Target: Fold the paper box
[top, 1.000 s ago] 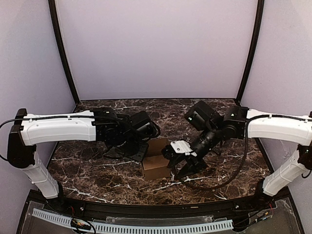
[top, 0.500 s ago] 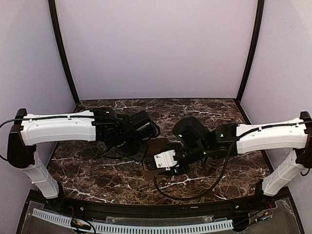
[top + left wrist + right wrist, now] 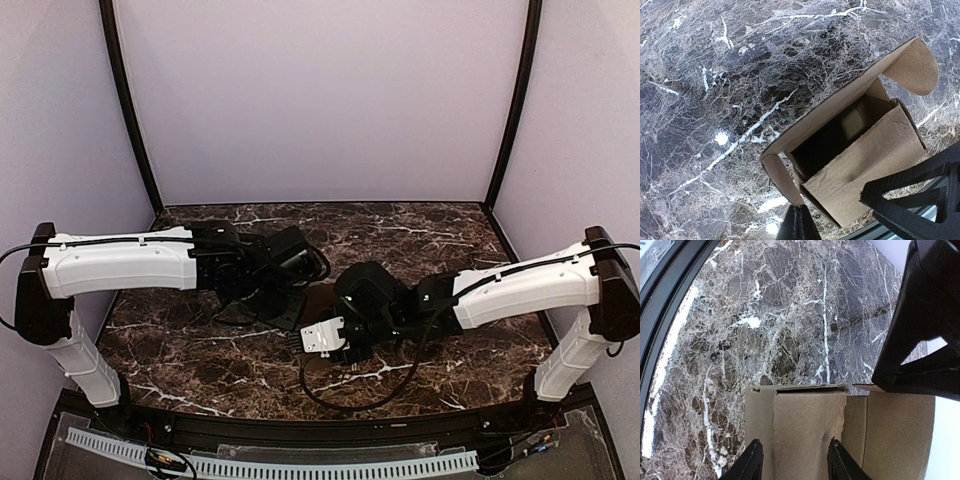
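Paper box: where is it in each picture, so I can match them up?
Top external: not clearly seen; the right arm covers that spot, mid-table.
Left wrist: paper box, centre to right, open end showing.
Right wrist: bottom middle, between the jaws of the right gripper.
Shared landmark: the dark marble table.

Matt cardboard paper box (image 3: 860,165), glossy marble table (image 3: 715,75)
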Controlling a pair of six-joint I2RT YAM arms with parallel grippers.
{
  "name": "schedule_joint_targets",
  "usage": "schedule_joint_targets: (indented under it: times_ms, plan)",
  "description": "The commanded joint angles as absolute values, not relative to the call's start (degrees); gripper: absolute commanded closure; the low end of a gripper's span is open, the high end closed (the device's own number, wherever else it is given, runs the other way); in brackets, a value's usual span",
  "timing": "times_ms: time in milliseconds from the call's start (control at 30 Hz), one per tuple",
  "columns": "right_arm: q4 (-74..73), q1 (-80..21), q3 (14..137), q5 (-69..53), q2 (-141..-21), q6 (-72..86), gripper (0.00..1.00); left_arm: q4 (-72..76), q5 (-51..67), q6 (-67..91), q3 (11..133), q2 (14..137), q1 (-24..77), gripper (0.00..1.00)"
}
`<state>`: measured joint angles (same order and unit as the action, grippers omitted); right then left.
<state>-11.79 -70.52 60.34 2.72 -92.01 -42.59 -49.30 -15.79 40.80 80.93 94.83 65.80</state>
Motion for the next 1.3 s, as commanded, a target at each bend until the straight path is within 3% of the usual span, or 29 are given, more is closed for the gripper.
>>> schedule_joint_targets:
  times_ms: [0, 267, 1267]
  plan:
    - [-7.46, -71.1, 59.85, 6.77, -93.52, -40.91, 0.58, -48.74, -14.42, 41.22, 80.26, 93.8, 66.01, 0.99]
    - [-3.65, -71.09, 58.2, 9.76, -93.31, -39.51, 0.62, -47.62, -12.84, 42.2, 79.67, 94.14, 66.01, 0.99]
    - [14.6, -69.14, 49.77, 15.96, -90.12, -36.69, 0.63, -42.74, -10.31, 43.71, 76.52, 95.42, 66.09, 0.99]
